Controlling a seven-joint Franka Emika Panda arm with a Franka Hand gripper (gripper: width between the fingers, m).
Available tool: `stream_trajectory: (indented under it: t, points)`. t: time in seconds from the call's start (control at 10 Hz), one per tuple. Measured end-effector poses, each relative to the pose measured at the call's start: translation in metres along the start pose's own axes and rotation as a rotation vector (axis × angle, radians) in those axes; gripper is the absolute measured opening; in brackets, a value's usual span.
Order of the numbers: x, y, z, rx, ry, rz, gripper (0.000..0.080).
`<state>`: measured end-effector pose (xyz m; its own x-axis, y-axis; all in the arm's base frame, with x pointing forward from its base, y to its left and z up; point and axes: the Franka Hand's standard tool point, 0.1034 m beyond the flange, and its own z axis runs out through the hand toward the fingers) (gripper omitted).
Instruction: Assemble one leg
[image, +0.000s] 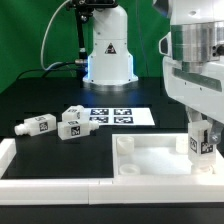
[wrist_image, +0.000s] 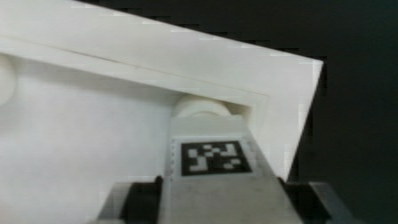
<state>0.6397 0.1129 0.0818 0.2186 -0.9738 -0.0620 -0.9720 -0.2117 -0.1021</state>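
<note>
My gripper (image: 199, 146) is shut on a white leg (image: 199, 140) with a black-and-white tag and holds it upright over the tabletop's (image: 150, 160) corner on the exterior view's right. In the wrist view the leg (wrist_image: 217, 160) sits between my fingers (wrist_image: 135, 200), its tip at a round corner socket (wrist_image: 206, 104) of the tabletop (wrist_image: 89, 130). Three other legs lie on the black table at the exterior view's left: one (image: 33, 126), one (image: 68, 129) and one (image: 76, 113).
The marker board (image: 118, 116) lies flat behind the tabletop. The robot base (image: 108, 55) stands at the back in front of a green backdrop. A white border (image: 30, 170) frames the table's front and left.
</note>
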Motion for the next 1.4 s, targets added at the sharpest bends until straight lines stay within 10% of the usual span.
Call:
stream_trajectory:
  t: [0.3,0.5,1.4]
  points:
    - [0.0005,-0.0002,0.0001,-0.003,0.005,-0.244,0.0364]
    - [-0.0012,-0.0002,0.0003,-0.005,0.007,-0.573,0.0627]
    - [0.0069,0.0009,0.0029,-0.023,0.017,-1.248,0.0644]
